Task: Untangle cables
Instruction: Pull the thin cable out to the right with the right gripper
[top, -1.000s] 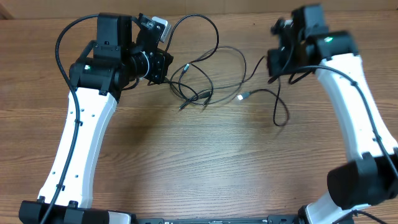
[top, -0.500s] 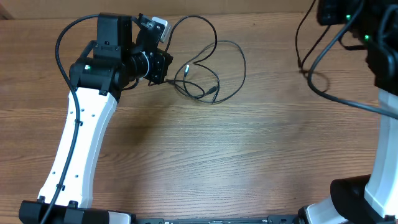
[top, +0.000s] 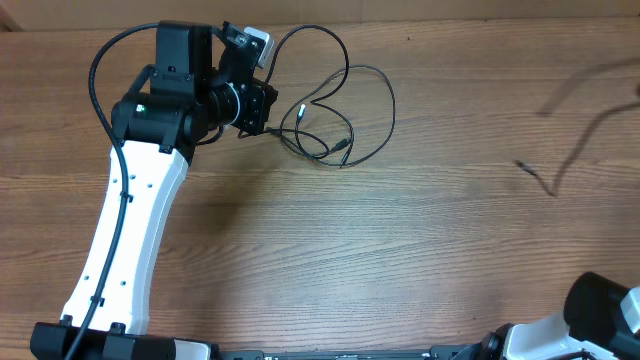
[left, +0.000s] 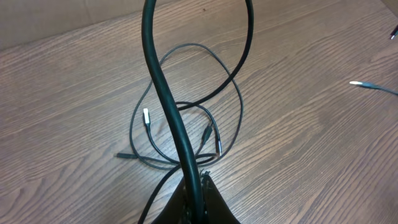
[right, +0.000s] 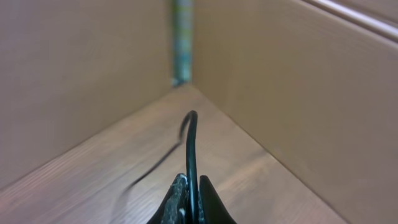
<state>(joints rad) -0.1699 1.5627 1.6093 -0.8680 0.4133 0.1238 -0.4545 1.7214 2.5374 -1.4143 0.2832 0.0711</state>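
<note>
left tool (left: 196, 182): clamped tight on a black cable, its fingers meeting around it at the bottom of the left wrist view; from overhead it sits at the upper left of the tabletop (top: 400, 260).
looping cable (left: 163, 87): rises out of the left tool, bends upward, arcs over to the right and comes back down toward the cords lying below.
cable pile (top: 345, 125): thin black cords in overlapping loops, flat on the tabletop just to the right of the left tool.
light-tipped plug (left: 146, 116): lies on the left side of the cable pile, inside one of the loops.
dark plugs (left: 211, 138): two slim ends side by side near the middle of the cable pile.
stray end (left: 360, 84): a light-tipped cord end at the right edge of the left wrist view, well apart from the cable pile.
right tool (right: 191, 186): pinched closed on a thin black cable; it is outside the overhead view.
lifted cable (right: 192, 140): stands up from the right tool and curls over at its top.
overhead, right side: blurred dark streaks; cannot tell cord from shadow.
right arm base (top: 605, 310): at the lower right corner.
panels (right: 267, 93): plain brown walls meeting in a corner behind the lifted cable.
</note>
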